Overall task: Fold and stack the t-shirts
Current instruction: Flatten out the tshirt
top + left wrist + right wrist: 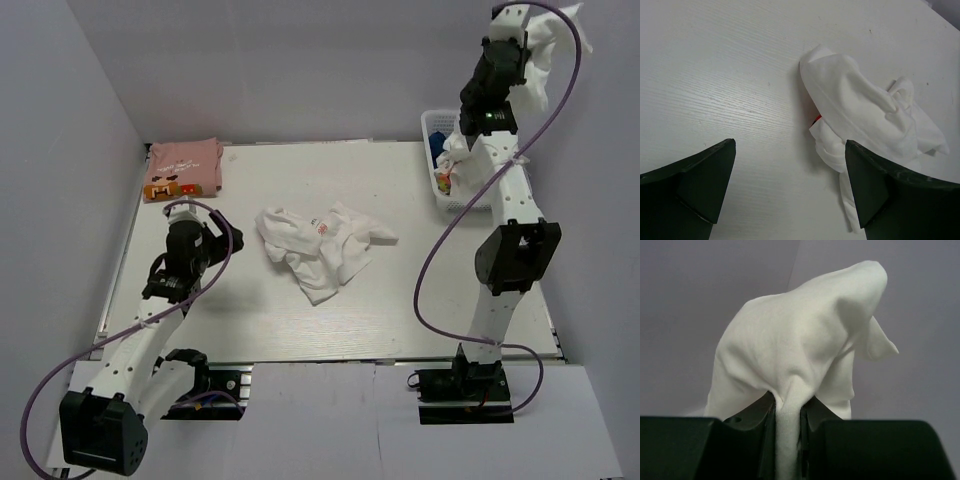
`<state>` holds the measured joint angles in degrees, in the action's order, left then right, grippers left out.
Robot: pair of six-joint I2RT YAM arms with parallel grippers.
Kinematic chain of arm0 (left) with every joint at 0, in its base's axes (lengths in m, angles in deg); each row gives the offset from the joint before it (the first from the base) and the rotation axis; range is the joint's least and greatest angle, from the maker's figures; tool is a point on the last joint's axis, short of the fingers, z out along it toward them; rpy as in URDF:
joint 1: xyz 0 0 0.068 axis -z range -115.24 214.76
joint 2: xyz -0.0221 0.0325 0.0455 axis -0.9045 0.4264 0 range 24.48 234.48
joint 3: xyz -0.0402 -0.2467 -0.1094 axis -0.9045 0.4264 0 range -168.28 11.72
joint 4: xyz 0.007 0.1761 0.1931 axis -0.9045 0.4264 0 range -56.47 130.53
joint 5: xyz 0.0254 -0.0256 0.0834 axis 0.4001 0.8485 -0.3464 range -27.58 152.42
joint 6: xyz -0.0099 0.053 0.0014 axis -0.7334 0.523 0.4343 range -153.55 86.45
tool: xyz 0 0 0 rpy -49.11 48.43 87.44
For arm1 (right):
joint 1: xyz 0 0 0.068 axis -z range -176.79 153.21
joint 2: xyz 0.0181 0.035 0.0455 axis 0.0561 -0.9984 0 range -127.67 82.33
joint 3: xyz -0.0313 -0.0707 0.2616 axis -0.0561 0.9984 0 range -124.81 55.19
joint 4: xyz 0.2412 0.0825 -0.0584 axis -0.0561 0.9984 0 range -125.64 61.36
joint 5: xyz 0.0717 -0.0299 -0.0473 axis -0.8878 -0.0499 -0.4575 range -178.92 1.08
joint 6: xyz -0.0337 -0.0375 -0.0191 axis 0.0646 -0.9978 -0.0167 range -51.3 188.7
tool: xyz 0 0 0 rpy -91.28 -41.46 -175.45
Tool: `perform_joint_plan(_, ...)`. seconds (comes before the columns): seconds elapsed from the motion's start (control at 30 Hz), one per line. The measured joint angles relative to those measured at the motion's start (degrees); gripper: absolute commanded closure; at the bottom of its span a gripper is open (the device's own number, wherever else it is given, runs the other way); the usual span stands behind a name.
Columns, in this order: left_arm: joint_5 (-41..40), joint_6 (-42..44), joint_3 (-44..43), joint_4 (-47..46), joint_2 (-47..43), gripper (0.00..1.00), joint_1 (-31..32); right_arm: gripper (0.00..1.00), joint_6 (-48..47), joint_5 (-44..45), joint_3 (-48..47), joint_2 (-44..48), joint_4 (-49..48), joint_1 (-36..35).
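Pinching white tee (pixel 800 340), right claw (pixel 787 407), cloth bunched beyond jaws

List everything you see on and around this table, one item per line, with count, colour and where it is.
pink t-shirt: one, pink, folded, table's far left corner
crumpled t-shirt: one, white with red print, mid-table
held garment: one, white, aloft at far right
mesh basket: one, white, far right edge
table: one, white, under everything
left tool: one, black, open, beside the crumpled t-shirt
right tool: one, black, shut on the held garment
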<state>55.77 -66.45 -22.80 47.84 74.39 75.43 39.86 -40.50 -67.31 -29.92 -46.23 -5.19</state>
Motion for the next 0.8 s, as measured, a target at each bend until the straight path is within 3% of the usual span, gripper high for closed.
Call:
perform_joint_plan(0.2, 0.0, 0.59, -0.26, -0.81, 5.03, 0.0, 0.0, 0.99, 15.63, -16.13, 4.87, -7.54, 7.52, 8.15)
perform_joint_plan(0.27, -0.17, 0.7, -0.61, -0.72, 6.62, 0.0, 0.0, 0.83, 20.85, -21.97, 5.99, -11.82, 10.6, 10.32)
perform_joint_plan(0.3, -0.24, 0.76, -0.85, -0.59, 7.17, 0.0, 0.02, 0.57, 23.32, -24.68, 7.04, -14.1, 12.24, 11.26)
perform_joint_plan(0.33, -0.28, 0.87, -0.98, -0.61, 7.48, 0.0, 0.02, 0.38, 25.49, -26.6, 8.0, -15.74, 13.7, 12.09)
perform_joint_plan(0.37, -0.28, 1.01, -1.2, -0.61, 7.76, 0.0, 0.0, 0.2, 27.06, -28.33, 9.03, -17.05, 15.21, 12.81)
perform_joint_plan(0.4, -0.22, 1.03, -1.42, -0.61, 7.96, 0.0, 0.0, 0.1, 28.44, -29.57, 9.46, -17.68, 16.74, 13.11)
perform_joint_plan(0.53, 0.28, 1.27, -3.34, -0.83, 9.57, 0.0, 0.0, 0.1, 31.91, -33.9, 15.37, -14.67, 18.18, 13.9)
perform_joint_plan(0.67, 2.27, 1.44, -5.75, -1.51, 13.7, 0.0, 0.02, 0.1, 32.48, -37.31, 28.57, 1.95, 18.12, 11.04)
perform_joint_plan(0.8, 3.74, 1.44, -9.99, -1.38, 20.09, 0.0, 0.02, 0.1, 31.17, -39.91, 34.69, 17.92, 15.3, 3.89)
